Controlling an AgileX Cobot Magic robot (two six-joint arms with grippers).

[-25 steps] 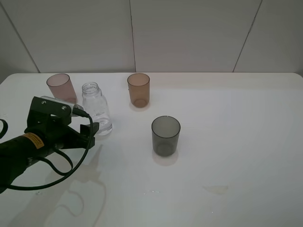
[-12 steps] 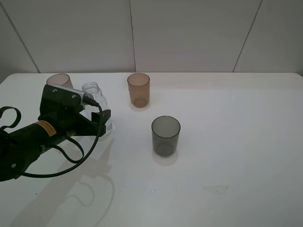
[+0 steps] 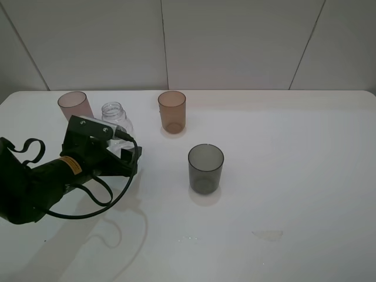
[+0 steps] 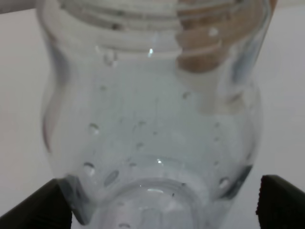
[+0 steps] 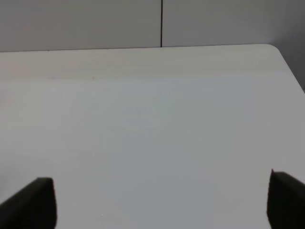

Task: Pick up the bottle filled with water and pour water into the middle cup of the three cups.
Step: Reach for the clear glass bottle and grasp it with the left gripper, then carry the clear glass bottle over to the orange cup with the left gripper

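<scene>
Now that the left end effector (image 3: pixel 129 157) has advanced, its fingers stand apart astride the bottle (image 3: pixel 115 115), ready to clamp; the right end effector (image 5: pixel 157 200) idles, spread.

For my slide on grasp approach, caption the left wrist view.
The left gripper, open, flanks the lower body of the clear, droplet-speckled bottle, its threaded neck uncapped.
</scene>
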